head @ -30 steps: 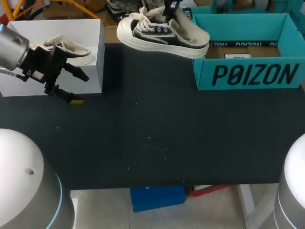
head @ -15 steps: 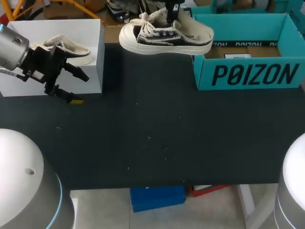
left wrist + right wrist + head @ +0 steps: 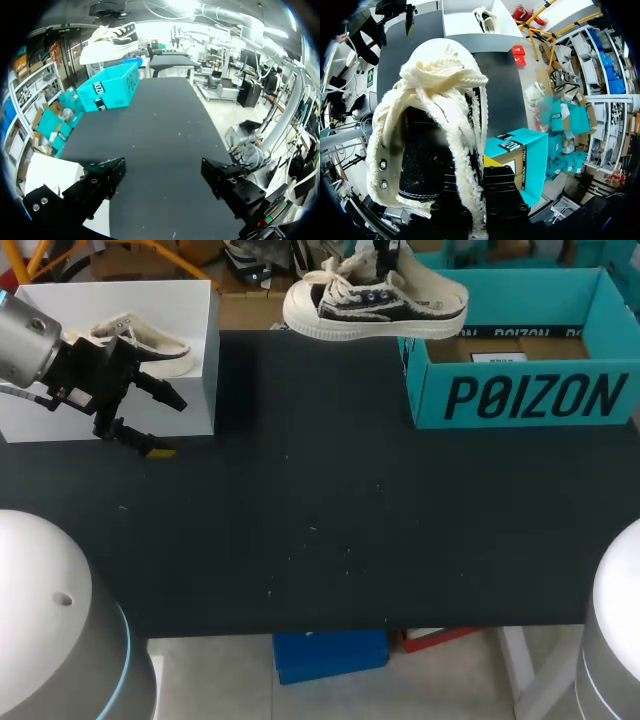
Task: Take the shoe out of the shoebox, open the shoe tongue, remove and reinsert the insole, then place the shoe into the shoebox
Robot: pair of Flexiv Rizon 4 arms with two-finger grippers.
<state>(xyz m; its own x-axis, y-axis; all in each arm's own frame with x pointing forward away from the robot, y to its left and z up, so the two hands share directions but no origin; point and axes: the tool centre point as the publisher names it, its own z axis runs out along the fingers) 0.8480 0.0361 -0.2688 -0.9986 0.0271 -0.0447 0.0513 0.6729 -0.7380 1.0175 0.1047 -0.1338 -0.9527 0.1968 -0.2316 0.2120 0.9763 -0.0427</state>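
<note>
1. Left claw [image 3: 160, 424] sits at the left edge of the surface [image 3: 320, 530], just in front of a white box [image 3: 195, 390]. Its fingers are spread wide with nothing between them. The left wrist view shows the same thing: claw [image 3: 165, 175] gaping over bare black surface [image 3: 165, 130].
2. The white box stands on the far left of the surface, with a second cream shoe [image 3: 140, 345] lying inside it. In the right wrist view the white box [image 3: 465, 12] and second shoe [image 3: 487, 17] are far ahead of the claw.
3. The shoe [image 3: 375, 305], black and cream with white laces and a thick white sole, is up in the air over the far edge of the surface. It is about level, toe pointing left. Its heel end overlaps the shoebox's left end.
4. Right claw [image 3: 385, 254] comes down from above onto the shoe's opening. In the right wrist view the claw [image 3: 479, 192] is clamped tight on the fluffy collar of the shoe [image 3: 435, 135]; a yellow tip is showing.
5. The shoebox [image 3: 520, 395], teal and open-topped, is on the far right of the surface. In the left wrist view the shoe [image 3: 107, 42] hangs above the shoebox [image 3: 112, 90].
</note>
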